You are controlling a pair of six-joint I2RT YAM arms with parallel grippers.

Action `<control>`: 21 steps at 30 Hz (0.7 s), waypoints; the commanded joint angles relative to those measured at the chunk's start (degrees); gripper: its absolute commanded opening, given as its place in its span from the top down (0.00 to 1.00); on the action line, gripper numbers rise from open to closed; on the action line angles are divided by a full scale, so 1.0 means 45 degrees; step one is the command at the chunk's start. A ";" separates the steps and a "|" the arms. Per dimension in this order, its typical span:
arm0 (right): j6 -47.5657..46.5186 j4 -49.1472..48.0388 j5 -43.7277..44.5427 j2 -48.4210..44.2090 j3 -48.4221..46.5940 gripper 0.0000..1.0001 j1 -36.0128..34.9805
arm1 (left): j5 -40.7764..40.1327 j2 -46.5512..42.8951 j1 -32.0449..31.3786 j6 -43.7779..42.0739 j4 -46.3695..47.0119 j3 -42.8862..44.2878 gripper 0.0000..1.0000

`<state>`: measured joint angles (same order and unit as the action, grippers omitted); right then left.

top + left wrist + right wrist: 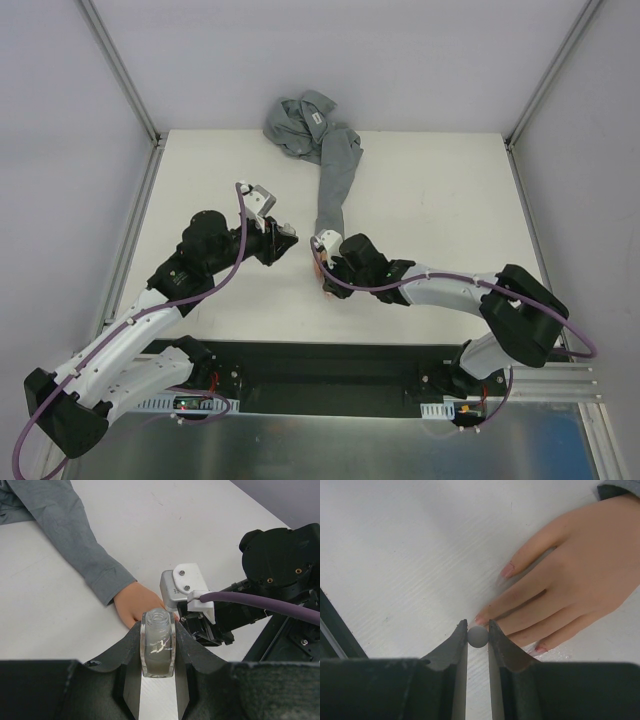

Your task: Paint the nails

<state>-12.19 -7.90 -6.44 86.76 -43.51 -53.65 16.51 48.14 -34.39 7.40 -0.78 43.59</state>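
Left claw (pixel 158 656) tight around a clear bottle (pixel 158 639); right claw (pixel 478 629), low beside the nails (pixel 508 570), tight around a grey knob (pixel 478 637).

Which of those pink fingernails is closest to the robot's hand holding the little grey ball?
The middle nail of the three, right beside the tips of the right hand that grips the grey ball. The upper nail and lower nail lie clearly farther away.

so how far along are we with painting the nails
Done: the bottle is uncapped in the left gripper, and three nails show pink: upper nail, middle nail, lower nail. In hand: the right gripper pinches a round grey handle, probably the brush, at the middle nail. Left: any nails hidden behind its fingers cannot be judged.
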 commanded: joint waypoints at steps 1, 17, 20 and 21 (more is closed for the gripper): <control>0.0305 -0.0393 0.0414 0.0153 -0.0566 1.00 -0.0012 | 0.0393 0.0025 0.0143 -0.0121 0.0622 0.0488 1.00; 0.0520 -0.0842 0.0785 -0.0003 -0.0293 1.00 0.0144 | 0.0451 0.0045 0.0143 -0.0140 0.0641 0.0488 1.00; 0.0560 -0.0705 0.0864 -0.0120 -0.0254 1.00 0.0144 | 0.0451 0.0025 0.0143 -0.0140 0.0641 0.0469 1.00; 0.0598 -0.0686 0.0825 -0.0139 -0.0215 1.00 0.0125 | 0.0452 0.0044 0.0143 -0.0140 0.0641 0.0449 1.00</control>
<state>-10.52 -9.67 -3.64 87.18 -43.72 -53.32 16.58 48.62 -34.39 7.40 -0.75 43.59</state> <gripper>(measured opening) 0.199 0.239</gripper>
